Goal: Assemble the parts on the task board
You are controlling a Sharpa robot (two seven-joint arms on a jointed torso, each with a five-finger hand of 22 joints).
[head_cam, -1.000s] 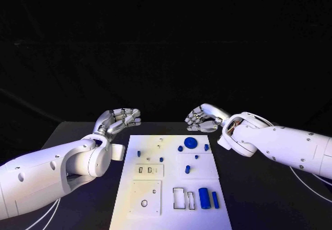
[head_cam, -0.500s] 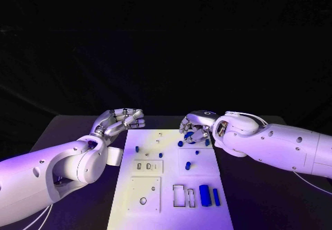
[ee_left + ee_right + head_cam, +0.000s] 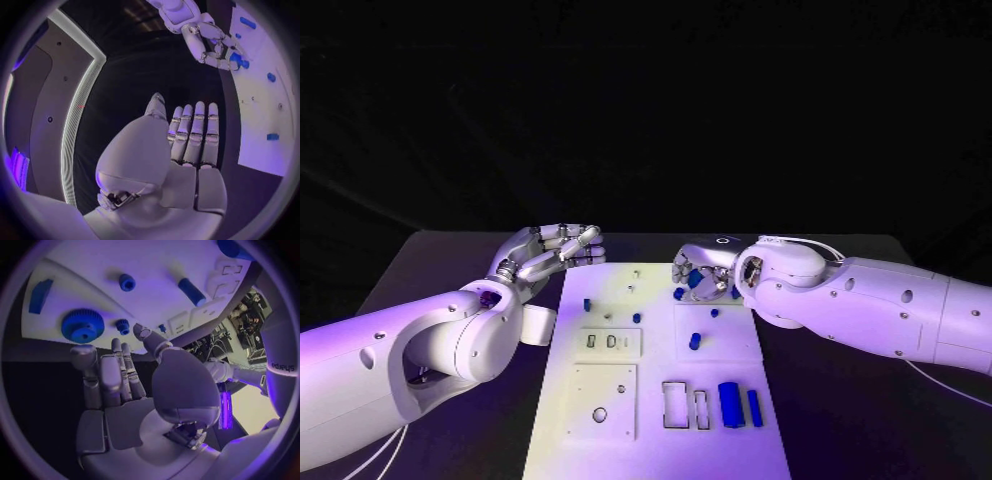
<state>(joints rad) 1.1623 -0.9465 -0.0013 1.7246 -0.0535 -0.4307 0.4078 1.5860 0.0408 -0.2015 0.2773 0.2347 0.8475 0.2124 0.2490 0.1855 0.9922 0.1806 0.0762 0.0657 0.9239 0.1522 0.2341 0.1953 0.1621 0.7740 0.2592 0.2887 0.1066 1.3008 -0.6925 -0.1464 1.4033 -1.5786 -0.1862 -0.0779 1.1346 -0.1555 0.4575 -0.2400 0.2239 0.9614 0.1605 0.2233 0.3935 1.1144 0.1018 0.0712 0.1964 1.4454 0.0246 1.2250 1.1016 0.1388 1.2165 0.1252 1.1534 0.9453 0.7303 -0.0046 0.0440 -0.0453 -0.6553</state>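
The right hand [image 3: 700,278] hovers over the far end of the task board [image 3: 658,400], fingers curled and holding nothing. In the right wrist view the round blue gear [image 3: 82,326] lies on the board just beyond its fingertips [image 3: 81,353], with a small blue peg [image 3: 123,326] beside it. The left hand [image 3: 548,252] hangs over the table [image 3: 877,420] off the board's far left corner, open, fingers straight and empty.

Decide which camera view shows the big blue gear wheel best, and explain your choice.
The right wrist view: the gear lies unobstructed on the task board, teeth visible. In the head view the right hand hides most of it. The left wrist view shows a small blue glimpse among that hand's fingers.
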